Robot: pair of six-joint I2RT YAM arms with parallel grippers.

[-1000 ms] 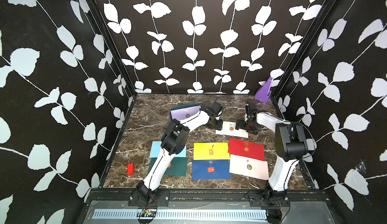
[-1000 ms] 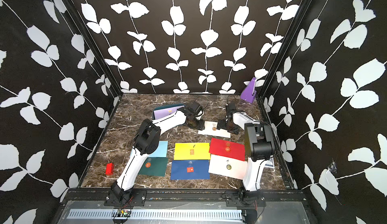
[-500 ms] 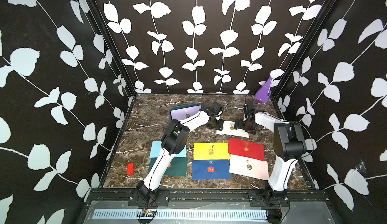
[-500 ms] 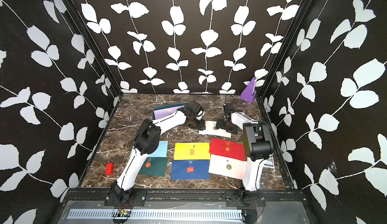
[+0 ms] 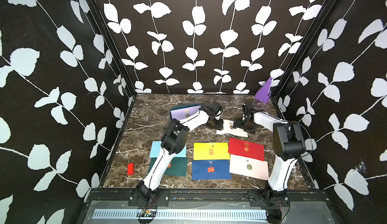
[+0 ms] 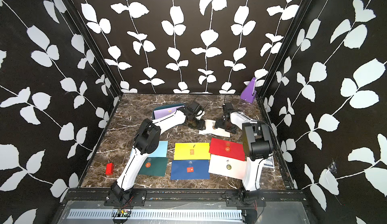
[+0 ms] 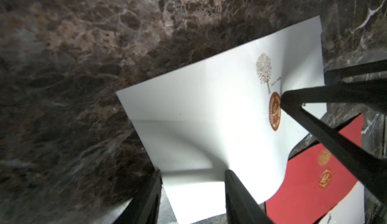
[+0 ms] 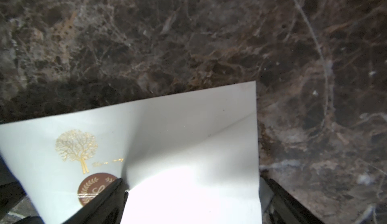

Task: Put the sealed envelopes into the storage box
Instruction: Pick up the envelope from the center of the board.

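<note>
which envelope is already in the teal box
The lilac envelope: it lies in the storage box at the back, while every other envelope in view is out on the marble table.

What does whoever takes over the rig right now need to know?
Left gripper: open, astride one end of the white envelope on the table.
Right gripper: open, astride its other end.
Done: lilac envelope lies in the storage box.
To do: white, then light blue, dark green, yellow, navy, red and pale pink, all on the table.
</note>
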